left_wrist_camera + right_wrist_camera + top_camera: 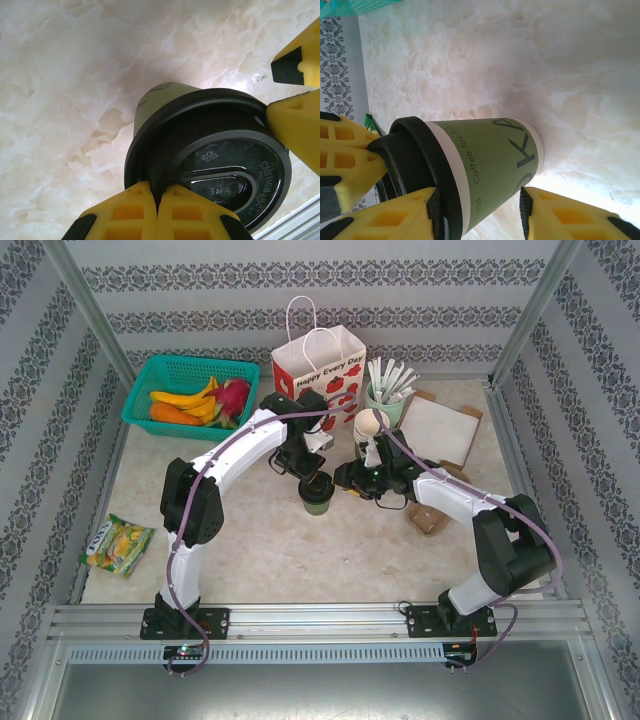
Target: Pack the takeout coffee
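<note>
Left hand has its fingers pressed together on the rim of the black lid of the green coffee cup, which stands upright on the surface just below. Right hand, spread, sits beside it, one finger touching the lid.

- The left arm and right arm wear white shells between bulky black joints.
- A greyish-purple cable loops along each.
- Fingers are yellow plastic with square hollows, tipped by black pads.
</note>
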Robot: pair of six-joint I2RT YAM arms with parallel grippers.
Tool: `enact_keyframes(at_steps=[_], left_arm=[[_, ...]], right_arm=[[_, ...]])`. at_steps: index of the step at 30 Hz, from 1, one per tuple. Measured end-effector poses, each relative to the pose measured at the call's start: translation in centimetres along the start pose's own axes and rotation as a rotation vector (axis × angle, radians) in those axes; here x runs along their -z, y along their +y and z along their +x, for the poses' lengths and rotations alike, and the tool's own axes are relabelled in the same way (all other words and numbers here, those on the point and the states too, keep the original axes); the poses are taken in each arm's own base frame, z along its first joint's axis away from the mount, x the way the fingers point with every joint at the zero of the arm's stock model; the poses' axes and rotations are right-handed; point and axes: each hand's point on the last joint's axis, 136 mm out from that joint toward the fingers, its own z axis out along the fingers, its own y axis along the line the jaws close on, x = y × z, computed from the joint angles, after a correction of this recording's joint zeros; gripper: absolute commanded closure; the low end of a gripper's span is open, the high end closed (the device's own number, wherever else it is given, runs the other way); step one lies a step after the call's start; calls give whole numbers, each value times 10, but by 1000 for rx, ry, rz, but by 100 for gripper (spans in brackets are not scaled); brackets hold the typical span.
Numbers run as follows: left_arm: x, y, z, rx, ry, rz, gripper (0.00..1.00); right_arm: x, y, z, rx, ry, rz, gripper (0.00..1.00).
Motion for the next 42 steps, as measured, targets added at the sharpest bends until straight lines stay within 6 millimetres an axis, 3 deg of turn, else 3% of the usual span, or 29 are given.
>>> enact_keyframes(at_steps=[9,20,24,30,35,42], left_arm=[[-3,0,1,15,-22,10,100],[0,14,2,95,-24,4,100],[-1,1,0,88,-26,39,100],[-1,-4,0,134,-27,35,100],[0,-2,-1,182,-33,16,100],[1,3,0,226,-38,-16,100]], right_arm=[[-6,0,2,-58,4,-6,47],[-17,7,-17,-99,-20,9,34],[-20,5,-22,-100,-63,31,33],[-6,0,-19,-60,-140,60,30],[8,3,-18,-6,-183,58,14],[22,9,-13,90,-233,51,2]])
